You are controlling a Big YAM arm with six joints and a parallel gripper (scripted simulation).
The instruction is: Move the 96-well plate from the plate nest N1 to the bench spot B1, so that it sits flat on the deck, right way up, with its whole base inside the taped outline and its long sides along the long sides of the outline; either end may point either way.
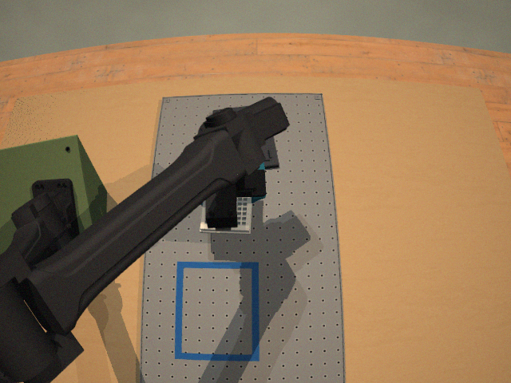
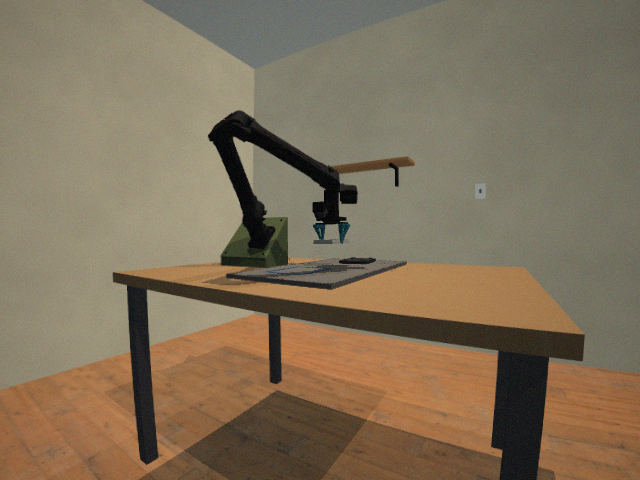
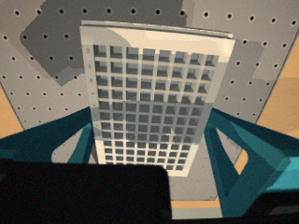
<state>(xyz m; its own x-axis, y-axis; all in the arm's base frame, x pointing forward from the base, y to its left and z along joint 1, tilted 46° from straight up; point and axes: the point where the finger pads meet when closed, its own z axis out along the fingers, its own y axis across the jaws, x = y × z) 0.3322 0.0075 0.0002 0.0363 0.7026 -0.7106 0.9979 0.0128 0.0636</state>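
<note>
A black arm's teal claw (image 2: 330, 230) grips a white 96-well plate (image 3: 154, 100) by its long sides, raised above the grey pegboard deck (image 1: 305, 255), between the dark nest (image 2: 356, 259) and blue taped outline (image 1: 255, 313). No writing is legible.

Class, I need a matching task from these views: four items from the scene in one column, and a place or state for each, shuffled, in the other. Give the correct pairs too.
Column 1
1. 96-well plate
2. plate nest
3. taped outline
4. end effector

Column 2
A. blue, on the deck, nothing inside it
B. shut on the plate's long sides
C. held above the deck, wells facing up
D. dark, on the deck, without its plate

Pairs: 1-C, 2-D, 3-A, 4-B
</note>
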